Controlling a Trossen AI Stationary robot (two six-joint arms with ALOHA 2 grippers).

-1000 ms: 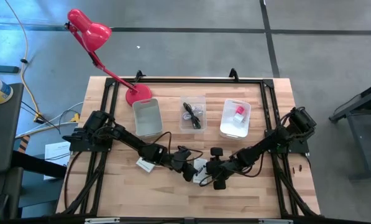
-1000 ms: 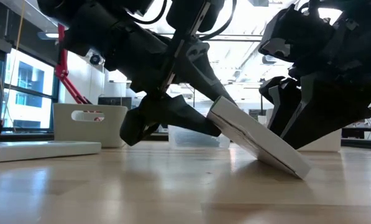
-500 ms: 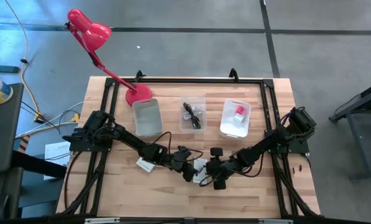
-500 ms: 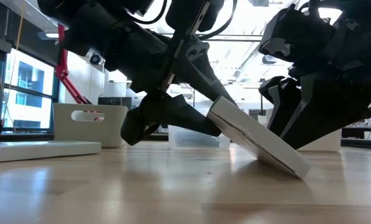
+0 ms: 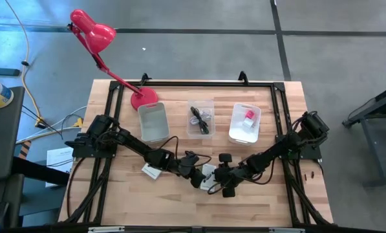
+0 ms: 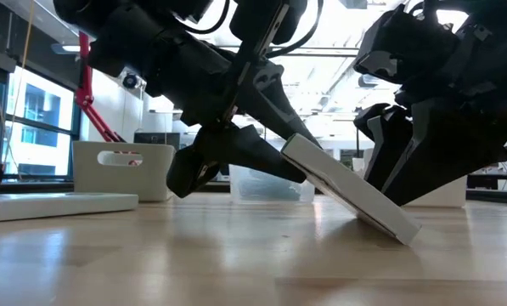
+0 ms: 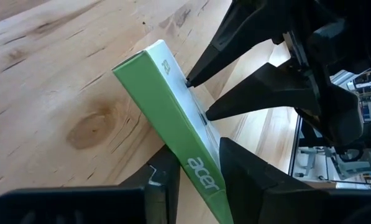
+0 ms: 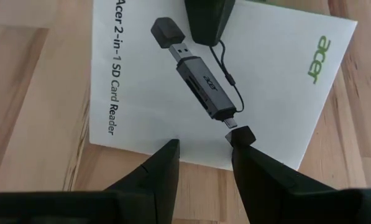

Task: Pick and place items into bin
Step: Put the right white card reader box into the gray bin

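— Wooden table [image 5: 121, 194], grey floor round it. Where's the box?

— White card-reader box [image 6: 348, 188], near-middle of table, tilted up on one edge, low end on the wood. Green side w/ logo shows in left wrist view [image 7: 173, 127].

— Who's got it?

— Left gripper [image 5: 202, 178] clenched on it, one finger each face. Right gripper [image 5: 220, 181] just beside, on the box's right; its fingers [image 8: 166, 163] spread apart over the printed face, not gripping.

— Other stuff?

— 2nd white box [image 6: 58, 204] flat on table, left of the arms. Three bins along far side: left bin [image 5: 152, 122], middle bin [image 5: 201, 118] w/ black cable [image 5: 199, 119], right bin [image 5: 245, 123] w/ small pink item [image 5: 249, 115]. Red lamp [image 5: 96, 35] at far-left corner.
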